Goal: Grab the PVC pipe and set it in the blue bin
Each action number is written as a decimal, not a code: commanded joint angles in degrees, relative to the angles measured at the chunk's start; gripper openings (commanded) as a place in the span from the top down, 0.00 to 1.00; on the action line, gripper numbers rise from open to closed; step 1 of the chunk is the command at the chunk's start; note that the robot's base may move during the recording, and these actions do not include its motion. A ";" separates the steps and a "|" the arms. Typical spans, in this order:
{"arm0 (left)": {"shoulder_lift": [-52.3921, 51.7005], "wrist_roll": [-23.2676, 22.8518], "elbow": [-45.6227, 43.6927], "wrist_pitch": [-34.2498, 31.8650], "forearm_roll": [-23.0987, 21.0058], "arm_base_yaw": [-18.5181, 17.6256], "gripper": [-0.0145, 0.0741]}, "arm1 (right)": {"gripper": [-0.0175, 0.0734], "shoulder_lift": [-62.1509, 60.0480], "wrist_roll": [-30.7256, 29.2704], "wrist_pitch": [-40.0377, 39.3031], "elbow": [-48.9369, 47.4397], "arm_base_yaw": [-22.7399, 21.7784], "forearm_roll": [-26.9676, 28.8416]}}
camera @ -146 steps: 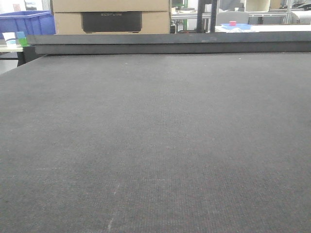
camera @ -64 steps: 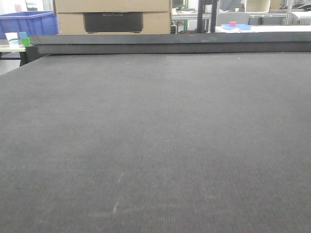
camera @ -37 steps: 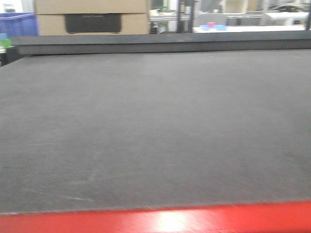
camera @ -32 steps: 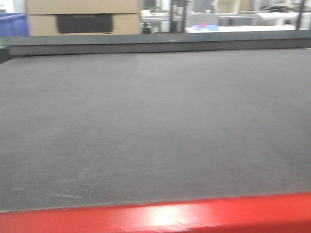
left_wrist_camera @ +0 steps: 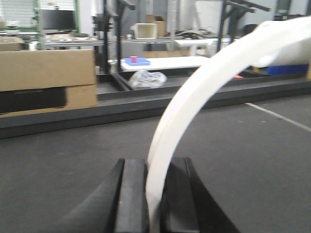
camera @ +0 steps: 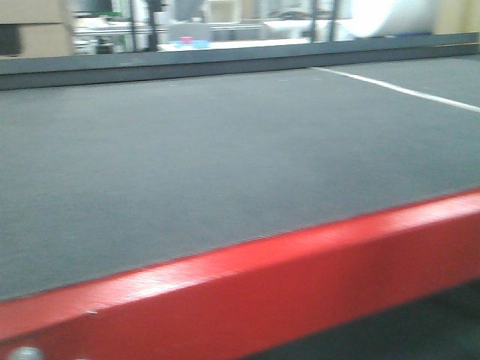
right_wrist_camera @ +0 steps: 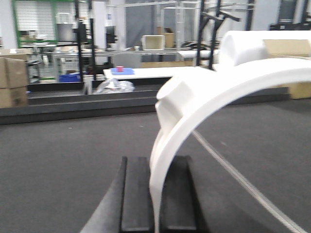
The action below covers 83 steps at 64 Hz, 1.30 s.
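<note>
My left gripper [left_wrist_camera: 154, 194] holds nothing; its own white arc [left_wrist_camera: 204, 82] curves up and to the right out of its black fingers [left_wrist_camera: 132, 194]. My right gripper [right_wrist_camera: 157, 194] holds nothing either, its own white arc [right_wrist_camera: 214, 92], thicker, with a raised boss, also curving up to the right. Both hang over the dark grey mat [left_wrist_camera: 58, 165]. No blue bin for the task shows near the grippers. In the front view neither gripper nor pipe is seen, only the mat [camera: 187, 157].
A red table edge [camera: 247, 277] runs across the front view's foreground. A white line [camera: 405, 90] crosses the mat at the right. A raised dark rail [left_wrist_camera: 97, 109] borders the mat's far side, with cardboard boxes [left_wrist_camera: 46, 80], a white roll [right_wrist_camera: 248, 46] and workshop benches beyond.
The front view has swung right and pulled back: the red table edge has come into view and grown, the boxes and far blue crate slid off to the left, and a white line appeared.
</note>
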 commanded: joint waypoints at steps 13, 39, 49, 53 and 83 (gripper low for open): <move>-0.14 -0.55 -0.09 -1.62 -0.47 -0.42 0.96 | 0.99 -0.36 -0.35 -1.45 -0.53 0.05 0.01; -0.14 -0.55 -0.09 -1.62 -0.47 -0.42 0.96 | 0.99 -0.36 -0.35 -1.45 -0.53 0.05 0.01; -0.14 -0.55 -0.09 -1.62 -0.47 -0.42 0.96 | 0.99 -0.36 -0.35 -1.45 -0.53 0.05 0.01; -0.14 -0.55 -0.09 -1.62 -0.47 -0.42 0.96 | 0.99 -0.36 -0.35 -1.45 -0.53 0.05 0.01; -0.14 -0.55 -0.09 -1.62 -0.47 -0.42 0.96 | 0.99 -0.36 -0.35 -1.45 -0.53 0.05 0.01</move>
